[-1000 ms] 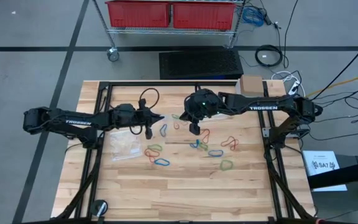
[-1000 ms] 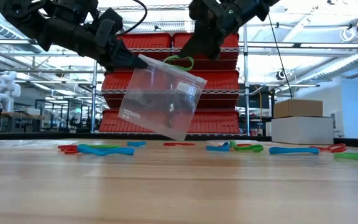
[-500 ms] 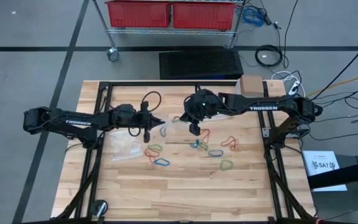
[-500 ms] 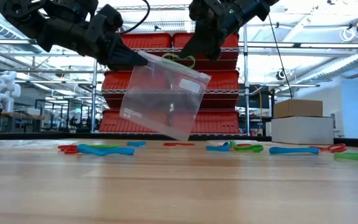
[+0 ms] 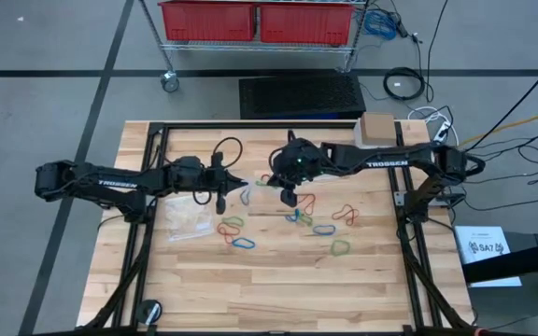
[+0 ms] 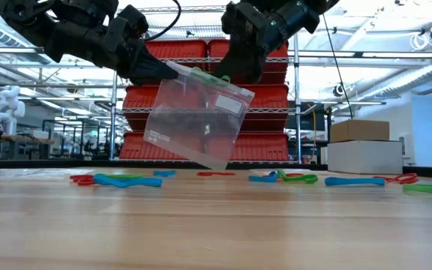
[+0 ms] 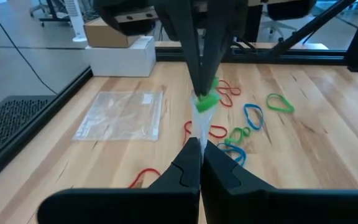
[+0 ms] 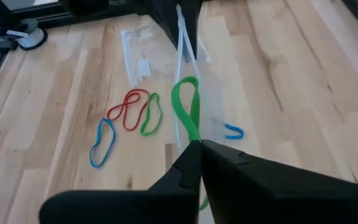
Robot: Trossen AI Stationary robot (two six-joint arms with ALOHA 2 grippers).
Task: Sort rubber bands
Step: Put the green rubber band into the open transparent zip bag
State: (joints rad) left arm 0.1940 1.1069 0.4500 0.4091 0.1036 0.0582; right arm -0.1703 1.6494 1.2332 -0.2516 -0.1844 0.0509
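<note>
A clear plastic bag (image 6: 197, 120) hangs above the table's middle from my left gripper (image 6: 169, 71), which is shut on it. My right gripper (image 6: 229, 75) comes from the right, just above the bag's top edge (image 8: 182, 37), shut on a green rubber band (image 8: 185, 109). The high view shows the two grippers almost tip to tip, left (image 5: 244, 183) and right (image 5: 269, 179). Several red, blue and green rubber bands (image 5: 241, 226) lie loose on the wood below and to the right. A second clear bag (image 5: 187, 222) lies flat at the left. My left gripper pinches the bag's top edge at one upper corner (image 7: 199, 134) between its two fingers, coming nearly level from the table's left. The bag hangs tilted below the fingers, clear of the table. My right gripper pinches one end of the green band (image 8: 193, 138) between its fingertips, slanting down from the right. The band's free loop (image 6: 212, 76) sticks out past the fingers and lies at the bag's top edge, clear of the table.
A cardboard box (image 5: 378, 126) sits at the table's far right corner. Black frame rails (image 5: 148, 233) run along both sides. Loose bands reach as far as a green one (image 5: 341, 247) and a red one (image 5: 346, 215). Red bins (image 5: 260, 19) stand beyond the far edge.
My right gripper has edged toward the table's left and a little down, bringing the green band's loop from above the bag onto its top edge. My left gripper has turned slightly at the wrist, and the hanging bag has swung a little with it.
</note>
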